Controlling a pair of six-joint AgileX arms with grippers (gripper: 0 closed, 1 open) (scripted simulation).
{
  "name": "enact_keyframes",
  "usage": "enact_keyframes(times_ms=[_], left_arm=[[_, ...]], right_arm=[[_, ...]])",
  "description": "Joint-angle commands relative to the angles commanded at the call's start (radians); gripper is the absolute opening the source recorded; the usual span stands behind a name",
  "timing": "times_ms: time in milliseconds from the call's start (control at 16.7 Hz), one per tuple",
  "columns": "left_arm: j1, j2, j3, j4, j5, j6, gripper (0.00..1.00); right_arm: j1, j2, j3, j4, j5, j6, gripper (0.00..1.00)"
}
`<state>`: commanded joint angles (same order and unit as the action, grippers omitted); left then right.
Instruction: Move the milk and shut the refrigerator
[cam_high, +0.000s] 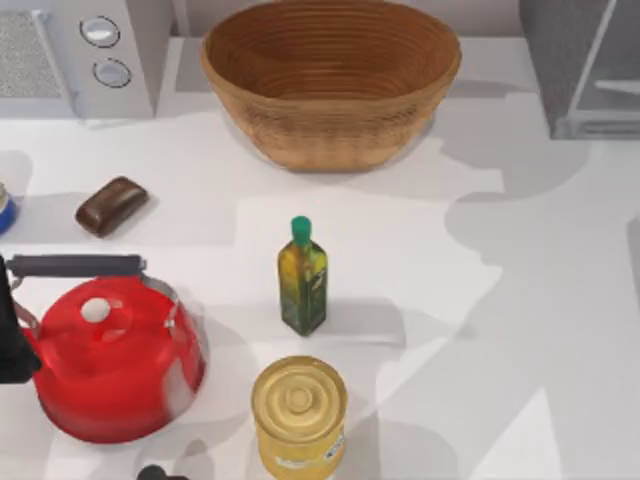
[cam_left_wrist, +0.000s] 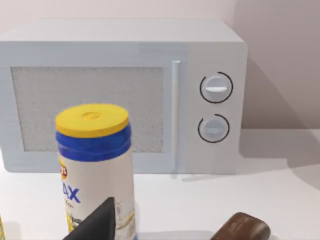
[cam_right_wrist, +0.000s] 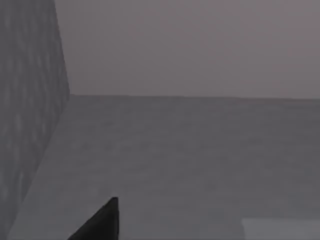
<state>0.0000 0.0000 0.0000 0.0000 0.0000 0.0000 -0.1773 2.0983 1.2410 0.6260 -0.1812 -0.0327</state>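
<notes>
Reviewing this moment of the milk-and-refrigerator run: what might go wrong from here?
1. A black part of the left arm sits against the red kettle at the table's left edge; a swing could probably knock it.
2. The left wrist view shows a yellow-lidded canister close ahead of the microwave, so advancing may topple it.
3. The refrigerator stands at the far right corner with no milk visible; a reach across risks clipping the oil bottle or basket.

Oil bottle (cam_high: 302, 278) and can (cam_high: 298, 413) (mid-table) block passage; right side open.
</notes>
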Motion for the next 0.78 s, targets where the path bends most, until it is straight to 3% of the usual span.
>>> enact_keyframes(times_ms=[300, 780], left_arm=[[0.0, 0.0, 0.0, 0.0, 0.0, 0.0, 1.0], [0.0, 0.0, 0.0, 0.0, 0.0, 0.0, 1.0]], right_arm=[[0.051, -0.366, -0.204, -0.103, 0.013, -0.01, 1.0], [0.138, -1.344, -0.689, -0.311, 0.073, -0.009, 1.0]])
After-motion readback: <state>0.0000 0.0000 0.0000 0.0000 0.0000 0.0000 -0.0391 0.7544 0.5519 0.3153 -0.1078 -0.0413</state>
